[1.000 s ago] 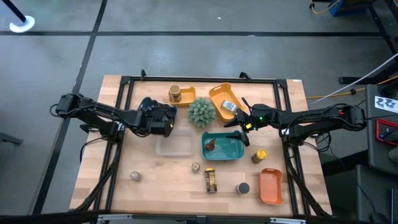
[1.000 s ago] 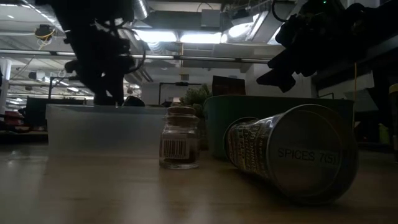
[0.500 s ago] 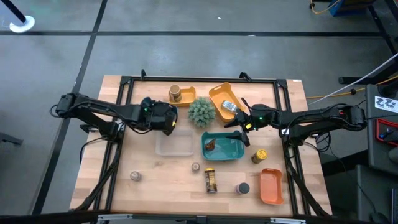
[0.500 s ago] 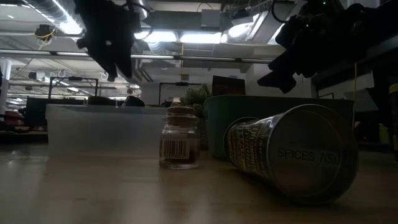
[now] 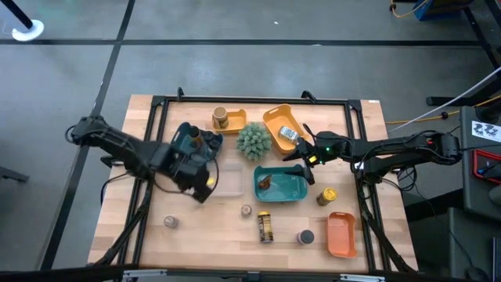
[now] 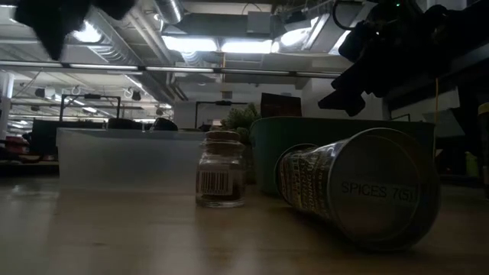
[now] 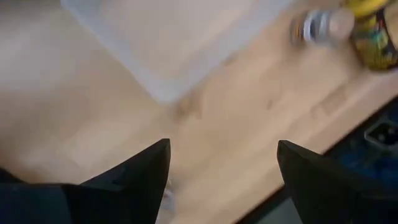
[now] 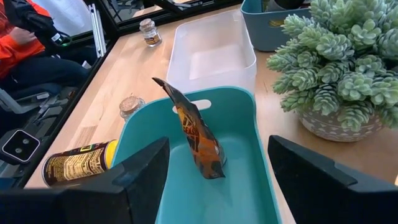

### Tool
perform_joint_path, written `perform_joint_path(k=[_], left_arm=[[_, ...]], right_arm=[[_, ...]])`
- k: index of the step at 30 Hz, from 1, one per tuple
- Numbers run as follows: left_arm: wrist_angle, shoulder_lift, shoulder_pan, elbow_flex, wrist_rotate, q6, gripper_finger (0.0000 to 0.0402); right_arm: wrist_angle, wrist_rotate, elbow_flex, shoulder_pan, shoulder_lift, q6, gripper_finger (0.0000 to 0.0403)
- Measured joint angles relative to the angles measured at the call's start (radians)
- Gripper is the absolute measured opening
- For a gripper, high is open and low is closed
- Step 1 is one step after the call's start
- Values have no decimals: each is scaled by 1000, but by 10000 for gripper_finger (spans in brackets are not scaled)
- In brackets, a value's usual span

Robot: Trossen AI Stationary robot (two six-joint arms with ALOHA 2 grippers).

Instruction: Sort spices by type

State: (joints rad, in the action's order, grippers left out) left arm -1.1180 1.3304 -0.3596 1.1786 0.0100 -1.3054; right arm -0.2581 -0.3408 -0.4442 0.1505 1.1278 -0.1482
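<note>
Spices are only partly sorted: the amber packet [image 8: 196,134] stands in the teal tray [image 5: 301,190], while the lying yellow-lidded jar [image 5: 265,227], a small glass jar [image 5: 246,211] and a grey tin [image 5: 170,222] sit loose on the near bench. The left pincer [image 7: 224,171], spread and holding nothing, hangs over the bench by the clear tray [image 5: 231,188]. I reckon it must next drop onto a loose jar; the right pincer [image 8: 217,171], also spread, waits above the teal tray

A teal tray [image 5: 291,190] sits beside a clear tray [image 5: 225,186].
</note>
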Motion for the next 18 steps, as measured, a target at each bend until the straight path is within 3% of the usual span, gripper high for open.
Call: perform_joint_path(k=[11, 18], left_arm=[[-2, 54, -308, 0, -33, -347, 279], [-1, 151, -425, 0, -32, -423, 279]], right_arm=[[0, 0, 0, 0, 0, -3, 273], [0, 0, 0, 0, 0, -4, 273]])
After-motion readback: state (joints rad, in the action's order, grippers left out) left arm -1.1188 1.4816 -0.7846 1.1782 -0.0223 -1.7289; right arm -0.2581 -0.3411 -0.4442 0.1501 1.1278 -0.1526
